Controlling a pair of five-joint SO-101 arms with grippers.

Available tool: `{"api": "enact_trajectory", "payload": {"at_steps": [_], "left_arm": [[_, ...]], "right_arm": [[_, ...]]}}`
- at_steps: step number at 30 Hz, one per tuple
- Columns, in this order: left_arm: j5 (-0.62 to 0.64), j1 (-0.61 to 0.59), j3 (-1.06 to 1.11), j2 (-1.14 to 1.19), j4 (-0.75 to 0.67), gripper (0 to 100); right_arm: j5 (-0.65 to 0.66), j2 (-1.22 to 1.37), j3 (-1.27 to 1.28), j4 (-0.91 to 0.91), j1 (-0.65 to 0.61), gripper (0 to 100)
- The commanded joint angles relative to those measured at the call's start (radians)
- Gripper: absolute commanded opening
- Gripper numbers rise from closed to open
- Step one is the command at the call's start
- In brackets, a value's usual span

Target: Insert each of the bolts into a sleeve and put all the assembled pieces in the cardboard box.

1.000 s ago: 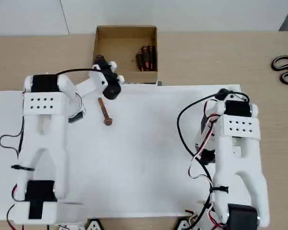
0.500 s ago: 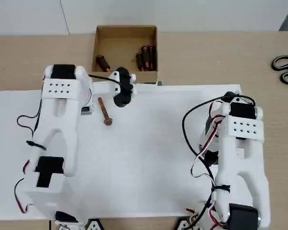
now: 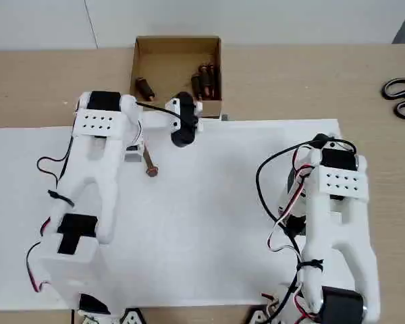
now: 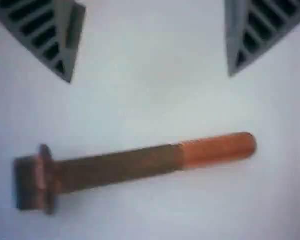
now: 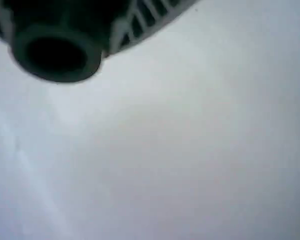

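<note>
Pale wood counter (image 3: 270, 81) carried one white sheet (image 3: 209, 229), two white arms, one cardboard box (image 3: 172, 64), one loose bolt (image 3: 150, 167) and one pair of scissors (image 3: 399, 96). From the high view the box sat at 12 o'clock, its near wall right at the sheet's far edge. The scissors lay well apart at 2 o'clock, by the counter's edge. Inside the box one assembled piece (image 3: 145, 88) lay by the 9 o'clock wall. A cluster (image 3: 205, 81) of what looked like three more lay against the 3 o'clock wall, with bare cardboard between the two lots. The left arm (image 3: 98, 155) stood at 9 o'clock and the right arm (image 3: 334, 202) at 4 o'clock, and the middle of the sheet between them lay open. The bolt lay flat on the sheet at 11 o'clock, just beside the left arm, with its head toward 6 o'clock. It was short of the sheet's far edge and near the box. The left claw (image 4: 150, 72) hung over the bolt with both fingers spread wide, neither one touching it. The right claw (image 5: 75, 25) pinched one dark sleeve (image 5: 55, 56) above bare sheet, the sleeve's round open end in plain sight and a ribbed finger (image 5: 140, 20) against its side.
</note>
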Motion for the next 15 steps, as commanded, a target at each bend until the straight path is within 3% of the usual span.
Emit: {"api": "enact_trajectory", "payload": {"at_steps": [1, 4, 7, 11, 15], "left_arm": [[-0.379, 0.020, -0.039, 0.014, -0.146, 19], [-0.358, 0.021, -0.039, 0.031, -0.161, 19], [-0.233, 0.028, -0.044, 0.025, -0.115, 17], [0.028, 0.052, -0.113, 0.028, -0.006, 2], [0.310, 0.069, -0.200, 0.028, 0.118, 1]], "right_arm": [[0.009, -0.036, -0.005, -0.007, 0.005, 0.2], [0.009, -0.038, -0.005, -0.007, 0.005, 0.2], [0.009, -0.038, -0.005, -0.007, 0.005, 0.2], [0.008, -0.038, -0.005, -0.007, 0.005, 0.2], [0.008, -0.038, -0.005, -0.007, 0.007, 0.2]]}}
